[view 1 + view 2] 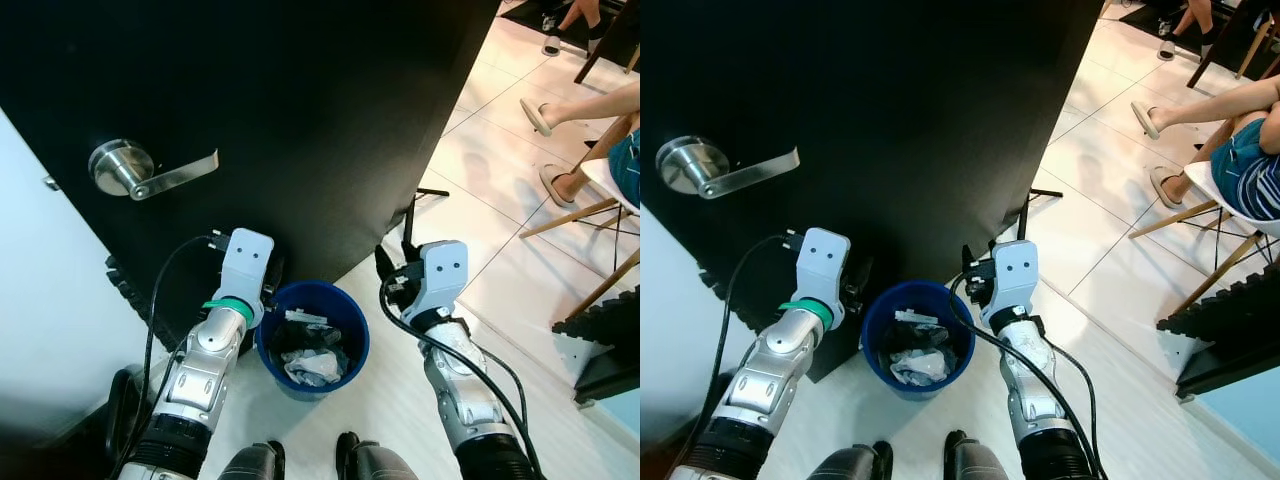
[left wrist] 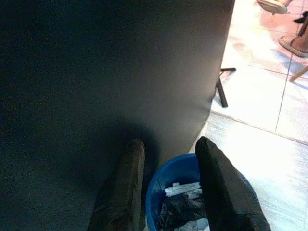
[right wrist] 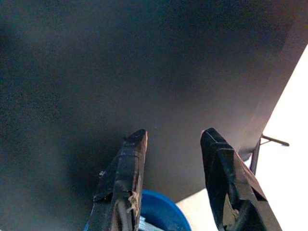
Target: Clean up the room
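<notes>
beside the blue bin point(image 1: 345, 335) i'm holding both grippers point(image 2: 168, 185) point(image 3: 175, 178) open and empty (risking knocking it into the black door point(image 1: 300, 120)).

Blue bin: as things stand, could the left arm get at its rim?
Probably yes. The left gripper hangs open just above and beside the blue bin, nothing between them. The black door stands close behind, limiting room.
</notes>
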You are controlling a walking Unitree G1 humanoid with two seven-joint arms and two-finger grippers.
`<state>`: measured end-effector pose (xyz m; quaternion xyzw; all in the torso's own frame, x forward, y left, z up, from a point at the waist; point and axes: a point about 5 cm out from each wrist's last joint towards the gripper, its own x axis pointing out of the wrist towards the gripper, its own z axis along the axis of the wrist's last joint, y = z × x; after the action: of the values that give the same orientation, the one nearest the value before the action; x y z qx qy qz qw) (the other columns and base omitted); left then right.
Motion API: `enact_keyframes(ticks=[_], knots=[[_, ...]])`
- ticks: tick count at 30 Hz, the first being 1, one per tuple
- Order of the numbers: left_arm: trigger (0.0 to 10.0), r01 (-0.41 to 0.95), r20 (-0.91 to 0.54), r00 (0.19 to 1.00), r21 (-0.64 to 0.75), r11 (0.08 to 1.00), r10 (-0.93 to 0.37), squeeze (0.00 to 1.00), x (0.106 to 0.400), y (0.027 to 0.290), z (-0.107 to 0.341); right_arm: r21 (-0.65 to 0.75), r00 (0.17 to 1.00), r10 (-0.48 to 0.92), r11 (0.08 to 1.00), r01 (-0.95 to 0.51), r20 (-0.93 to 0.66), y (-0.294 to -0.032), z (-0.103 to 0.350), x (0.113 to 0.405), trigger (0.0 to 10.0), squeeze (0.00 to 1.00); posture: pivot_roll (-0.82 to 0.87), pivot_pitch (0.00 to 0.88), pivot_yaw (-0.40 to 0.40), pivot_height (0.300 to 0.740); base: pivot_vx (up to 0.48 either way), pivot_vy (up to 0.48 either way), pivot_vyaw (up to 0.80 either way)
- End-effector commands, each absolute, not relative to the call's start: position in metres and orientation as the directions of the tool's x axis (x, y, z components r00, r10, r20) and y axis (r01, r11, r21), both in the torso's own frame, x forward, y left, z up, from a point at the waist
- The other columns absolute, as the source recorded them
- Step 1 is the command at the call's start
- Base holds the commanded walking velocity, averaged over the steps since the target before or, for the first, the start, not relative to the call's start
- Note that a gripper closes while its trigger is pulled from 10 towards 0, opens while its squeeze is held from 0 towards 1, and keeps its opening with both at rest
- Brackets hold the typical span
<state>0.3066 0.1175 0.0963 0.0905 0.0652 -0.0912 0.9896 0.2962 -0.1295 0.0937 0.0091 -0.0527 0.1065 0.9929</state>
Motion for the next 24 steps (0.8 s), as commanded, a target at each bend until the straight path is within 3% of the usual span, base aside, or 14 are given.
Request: enact_keyframes(ticks=[1, 24], knots=[[10.0, 0.198, -0.173, 0.97, 0.157, 0.967, -0.171, 0.0, 0.3034, 0.1176, 0.088, 0.008, 0.976, 0.202, 0.979, -0.204, 0.076, -0.1315, 0.0879, 0.2936, 10.0, 0.0, -0.02, 0.042, 0.008, 0.74, -0.401, 0.0, 0.0], [10.0, 0.199, -0.171, 0.97, 0.162, 0.967, -0.171, 0.0, 0.3053, 0.1171, 0.088, 0.001, 0.98, 0.193, 0.981, -0.193, 0.055, -0.1319, 0.0861, 0.2941, 10.0, 0.0, -0.02, 0.045, 0.013, 0.74, -0.365, 0.0, 0.0]])
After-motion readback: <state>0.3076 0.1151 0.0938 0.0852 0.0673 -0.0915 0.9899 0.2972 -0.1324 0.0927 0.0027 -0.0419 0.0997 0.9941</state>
